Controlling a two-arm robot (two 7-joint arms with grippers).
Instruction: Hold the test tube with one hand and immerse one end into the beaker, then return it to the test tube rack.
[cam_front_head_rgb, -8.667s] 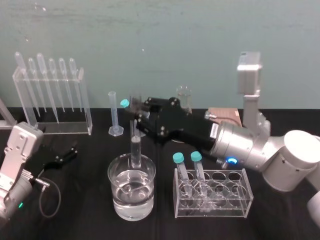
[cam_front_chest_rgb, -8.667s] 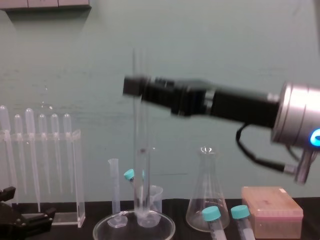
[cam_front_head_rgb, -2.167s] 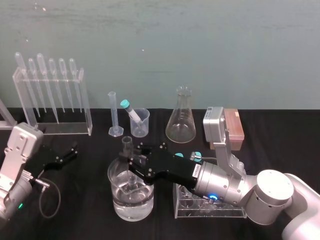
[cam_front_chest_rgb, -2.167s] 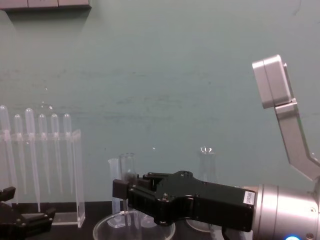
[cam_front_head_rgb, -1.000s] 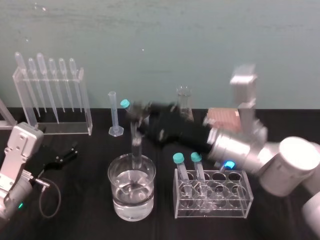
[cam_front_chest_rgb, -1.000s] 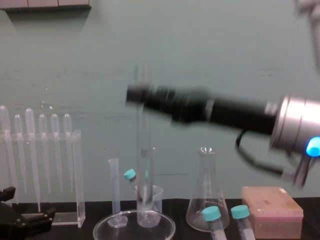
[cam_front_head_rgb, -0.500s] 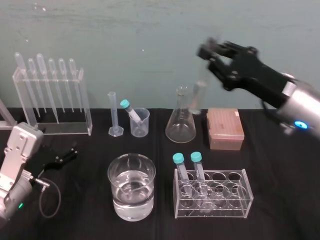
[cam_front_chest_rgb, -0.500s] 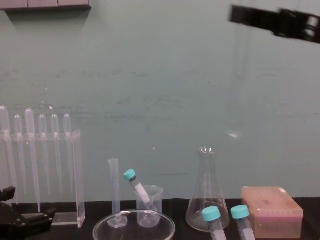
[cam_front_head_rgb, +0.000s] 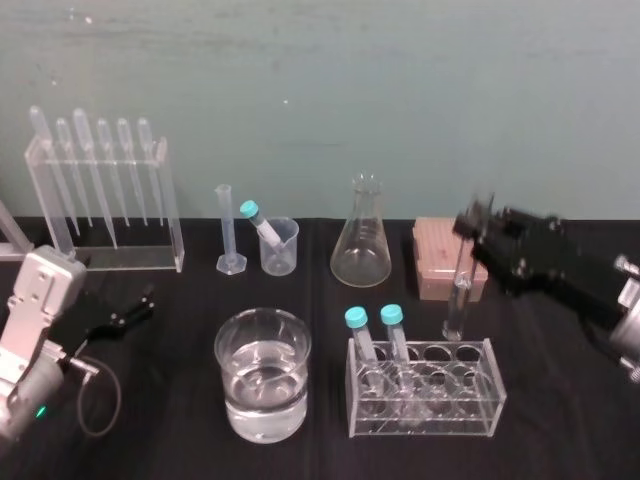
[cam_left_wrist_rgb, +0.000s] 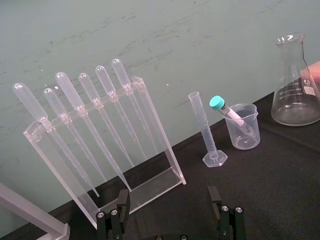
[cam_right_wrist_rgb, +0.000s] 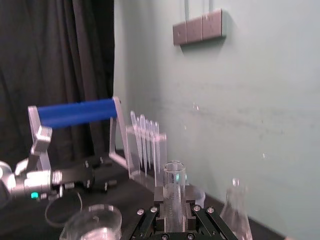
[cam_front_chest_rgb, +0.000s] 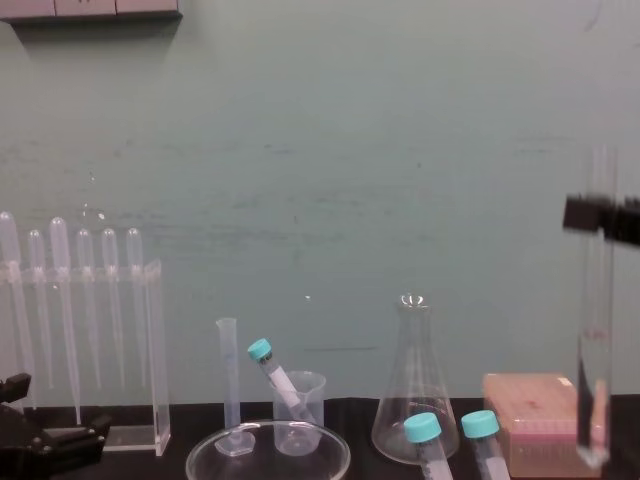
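Nearest in, at seven o'clock, the beaker (cam_front_head_rgb: 262, 375) is sitting with water in it. At five o'clock a clear stand (cam_front_head_rgb: 425, 395) is carrying two teal-capped tubes (cam_front_head_rgb: 357, 332). Out at eight o'clock the left gripper (cam_front_head_rgb: 130, 312) is lying parked, fingers spread wide. At four o'clock the right gripper (cam_front_head_rgb: 470, 230) is pinching the test tube (cam_front_head_rgb: 456, 300) upright, its lower end hanging by the stand's far right corner, in front of the salmon-pink box (cam_front_head_rgb: 440, 255).

Flask (cam_left_wrist_rgb: 296, 92) markings seemingly unreadable.
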